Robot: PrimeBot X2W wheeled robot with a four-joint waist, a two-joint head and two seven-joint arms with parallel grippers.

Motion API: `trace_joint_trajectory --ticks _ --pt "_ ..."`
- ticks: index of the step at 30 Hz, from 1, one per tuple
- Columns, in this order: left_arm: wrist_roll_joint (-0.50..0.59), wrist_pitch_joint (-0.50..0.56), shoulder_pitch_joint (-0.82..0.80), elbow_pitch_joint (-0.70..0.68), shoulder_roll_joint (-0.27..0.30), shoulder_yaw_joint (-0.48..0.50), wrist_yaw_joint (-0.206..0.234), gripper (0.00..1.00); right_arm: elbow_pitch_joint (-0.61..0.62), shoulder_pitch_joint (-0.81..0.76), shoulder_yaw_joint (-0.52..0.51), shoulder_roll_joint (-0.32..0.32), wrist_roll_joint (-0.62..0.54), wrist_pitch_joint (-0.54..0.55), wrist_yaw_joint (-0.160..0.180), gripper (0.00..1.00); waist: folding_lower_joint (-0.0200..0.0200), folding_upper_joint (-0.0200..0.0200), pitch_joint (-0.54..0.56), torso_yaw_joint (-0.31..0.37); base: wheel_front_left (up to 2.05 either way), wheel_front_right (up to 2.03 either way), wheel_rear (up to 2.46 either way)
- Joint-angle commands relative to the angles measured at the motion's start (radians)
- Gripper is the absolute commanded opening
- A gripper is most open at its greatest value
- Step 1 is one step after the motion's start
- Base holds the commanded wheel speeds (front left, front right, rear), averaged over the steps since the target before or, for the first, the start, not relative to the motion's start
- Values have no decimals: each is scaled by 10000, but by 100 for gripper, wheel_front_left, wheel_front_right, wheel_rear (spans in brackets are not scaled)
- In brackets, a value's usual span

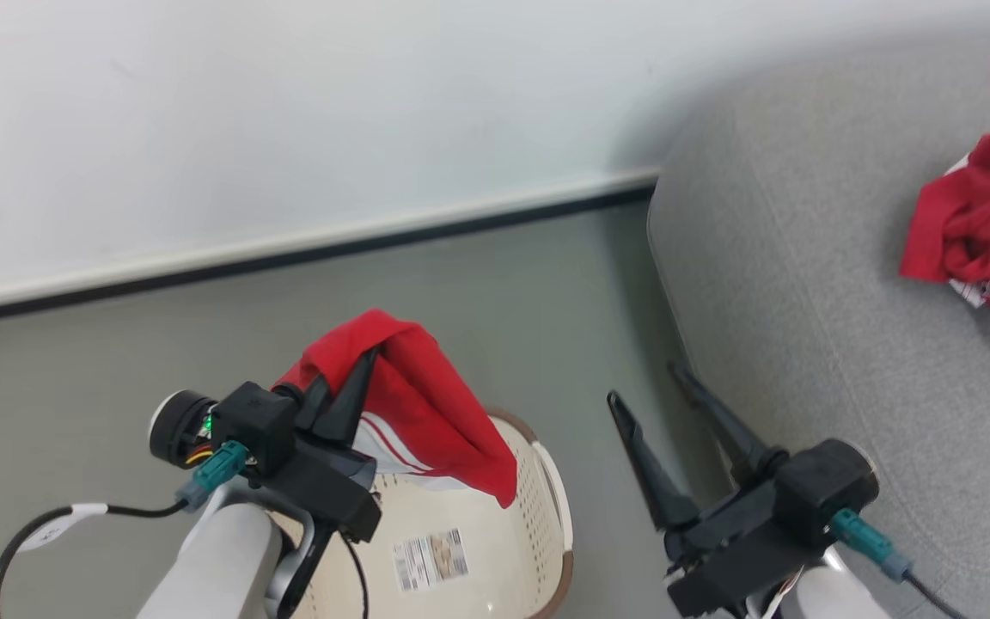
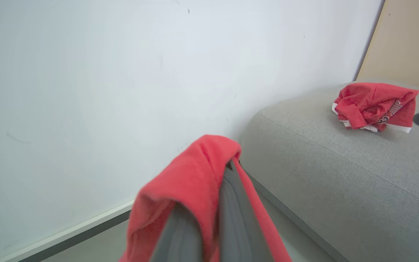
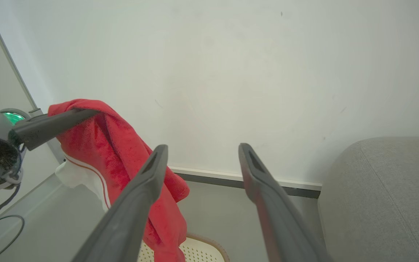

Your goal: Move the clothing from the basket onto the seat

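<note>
Two pieces of red clothing are counted, along with one basket (image 1: 557, 490), one seat (image 1: 804, 284) and two sets of jaws. The first garment (image 1: 430, 413), red with a white panel and thin red stripes, is held up over the basket, draped across the left jaws; whether its hanging end touches the basket cannot be told. The second garment (image 1: 980, 219) is seen crumpled on the seat, well apart from the basket, with white trim and a dark-and-white print showing at its lower edge.

The basket is stood on the grey floor (image 1: 504, 301), near the seat's rounded corner, and a paper label (image 1: 430, 559) is carried on it. A white wall (image 1: 289, 112) with a pale baseboard (image 1: 289, 241) is set behind everything, and a black cable (image 1: 14, 542) is looped beside the left forearm. The right jaws are placed between the first garment and the seat.

The left jaws are closed tight on the first garment, its fabric folded over both fingers. The right jaws are spread wide, with nothing held or touched, over the floor just beside the seat's edge.
</note>
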State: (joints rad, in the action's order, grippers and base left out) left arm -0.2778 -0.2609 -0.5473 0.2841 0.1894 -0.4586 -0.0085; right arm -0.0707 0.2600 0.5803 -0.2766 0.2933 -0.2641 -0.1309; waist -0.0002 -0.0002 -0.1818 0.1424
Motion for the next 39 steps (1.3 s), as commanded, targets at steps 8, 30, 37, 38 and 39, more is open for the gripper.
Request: trace_joint_trajectory --ticks 8,30,37,38,39 --pt "394 -60 519 -878 -255 73 -248 0 -289 -461 505 -22 104 -1 3 100 2 2 1579 -8 0 0 0" --pt "1119 415 -246 -2134 -742 -1694 -817 0 -260 128 1077 171 -235 -1 3 100 2 2 1898 434 0 0 0" --pt "961 601 -154 -2208 -700 -1896 -848 0 -585 188 1173 217 -2 -1 3 0 2 2 1973 583 0 0 0" --pt "948 599 -148 -2205 -693 -1917 -848 0 -602 198 1157 231 8 -1 3 0 2 2 1974 602 0 0 0" --pt "918 607 -133 -2198 -690 -1940 -850 0 -607 219 1125 239 26 -1 3 0 2 2 1973 618 0 0 0"
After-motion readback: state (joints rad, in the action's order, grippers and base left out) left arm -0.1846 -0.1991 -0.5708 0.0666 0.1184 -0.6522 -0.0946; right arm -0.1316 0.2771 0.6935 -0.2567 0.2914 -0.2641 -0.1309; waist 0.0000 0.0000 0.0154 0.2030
